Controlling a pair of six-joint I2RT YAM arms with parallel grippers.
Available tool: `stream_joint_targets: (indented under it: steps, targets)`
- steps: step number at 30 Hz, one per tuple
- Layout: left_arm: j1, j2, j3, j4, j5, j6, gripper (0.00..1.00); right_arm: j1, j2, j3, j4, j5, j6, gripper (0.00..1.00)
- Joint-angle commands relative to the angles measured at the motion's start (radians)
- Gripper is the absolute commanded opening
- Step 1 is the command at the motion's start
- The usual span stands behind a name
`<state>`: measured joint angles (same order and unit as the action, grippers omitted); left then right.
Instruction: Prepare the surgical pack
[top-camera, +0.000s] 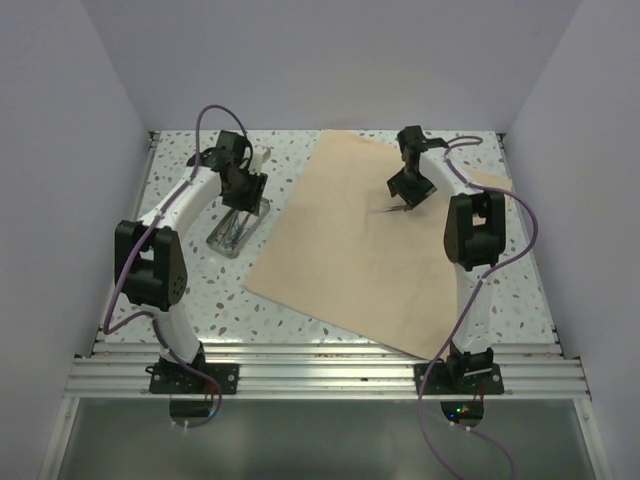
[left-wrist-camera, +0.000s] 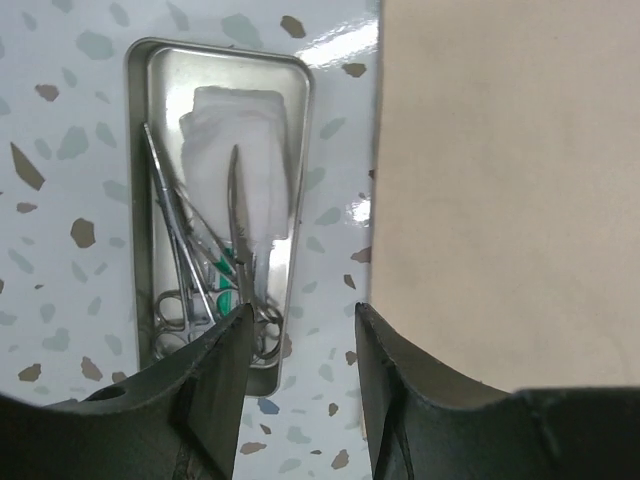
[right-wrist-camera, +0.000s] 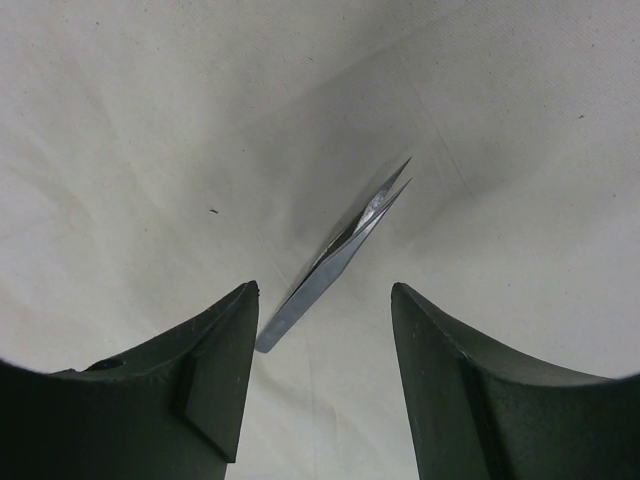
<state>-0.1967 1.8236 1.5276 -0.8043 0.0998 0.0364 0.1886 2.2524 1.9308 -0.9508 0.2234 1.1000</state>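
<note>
1. The tan wrap sheet (top-camera: 370, 250) lies flat on the speckled table (top-camera: 180, 160), turned askew like a diamond in the overhead view and covering the middle and right of the tabletop
2. The metal tray (top-camera: 225, 241) stands on bare table at 9 o'clock from the sheet, just beside the sheet's left edge and not on it
3. In the left wrist view the tray's long sides run from 12 to 6 o'clock. The white gauze squares (left-wrist-camera: 245, 130) are stacked at its 12 o'clock end; how many they are cannot be told
4. The scissor-handled instruments (left-wrist-camera: 178, 250) lie lengthwise in the tray, ring handles at the 6 o'clock end and tips towards 12. One of them rests its tip across the gauze. A small green piece shows among the handles, too small to name
5. The left gripper (left-wrist-camera: 300, 335) hangs over the tray's 6 o'clock end. It is released, its jaws parted with nothing between them, and the gap looks down on bare table between tray and sheet
6. The right gripper (right-wrist-camera: 323, 290) hangs over the sheet at about 1 o'clock from the sheet's middle, also released with its jaws standing apart
7. The tweezers (right-wrist-camera: 345, 245) lie on the sheet between the right gripper's jaws, tips towards 1 o'clock in the wrist view. Their blunt end is just beside one finger (right-wrist-camera: 215, 370) at 7 o'clock, and whether they touch cannot be told
</note>
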Motion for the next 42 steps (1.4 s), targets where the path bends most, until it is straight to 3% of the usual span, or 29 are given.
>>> stream_joint_targets:
  steps: [1, 15, 19, 20, 22, 26, 31, 34, 42]
  targets:
    - [-0.035, -0.040, 0.046, 0.050, 0.009, -0.026, 0.49, 0.002, 0.012, 0.037, -0.023, 0.067, 0.054, 0.59]
    - [-0.070, -0.101, 0.063, 0.122, 0.058, -0.127, 0.51, -0.003, 0.075, 0.066, -0.022, 0.080, 0.070, 0.44]
    - [-0.073, -0.112, 0.066, 0.152, 0.136, -0.141, 0.51, -0.009, 0.061, 0.079, -0.023, 0.074, 0.038, 0.18]
    - [-0.073, -0.115, 0.066, 0.160, 0.194, -0.153, 0.51, -0.011, 0.047, 0.077, -0.026, 0.056, 0.014, 0.07]
    - [-0.073, -0.127, 0.042, 0.213, 0.298, -0.177, 0.53, -0.009, -0.009, 0.059, -0.031, 0.028, -0.037, 0.00]
    - [-0.073, -0.123, -0.018, 0.352, 0.504, -0.308, 0.53, 0.003, -0.172, -0.039, 0.052, -0.112, -0.227, 0.00]
    - [-0.096, -0.096, -0.098, 0.558, 0.699, -0.460, 0.55, 0.037, -0.403, -0.249, 0.276, -0.489, -0.428, 0.00]
    - [-0.132, -0.089, -0.132, 0.637, 0.721, -0.529, 0.55, 0.092, -0.488, -0.340, 0.354, -0.524, -0.440, 0.00]
    - [-0.199, -0.104, -0.218, 0.821, 0.739, -0.679, 0.56, 0.235, -0.580, -0.374, 0.371, -0.467, -0.396, 0.00]
